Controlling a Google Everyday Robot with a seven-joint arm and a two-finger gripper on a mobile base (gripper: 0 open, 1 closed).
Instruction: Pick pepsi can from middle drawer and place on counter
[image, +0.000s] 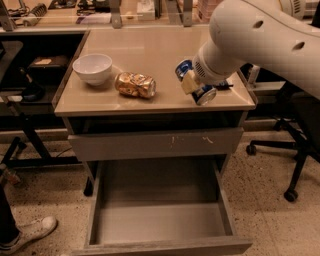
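Observation:
The pepsi can (204, 93), dark blue with silver ends, is tilted in my gripper (194, 82), which is shut on it. The gripper holds it just over the right part of the counter (150, 47), a glossy beige top. One beige finger (188, 84) crosses the can's middle. My large white arm (260, 35) comes in from the upper right and hides the counter's far right corner. The middle drawer (160, 220) is pulled out below, and its grey floor is bare.
A white bowl (92, 67) and a lying golden-orange can (135, 85) sit on the counter's left half. A shut grey drawer front with pale scratches (155, 144) is above the open drawer. An office chair base (285, 165) stands at right, and a shoe (30, 232) is at lower left.

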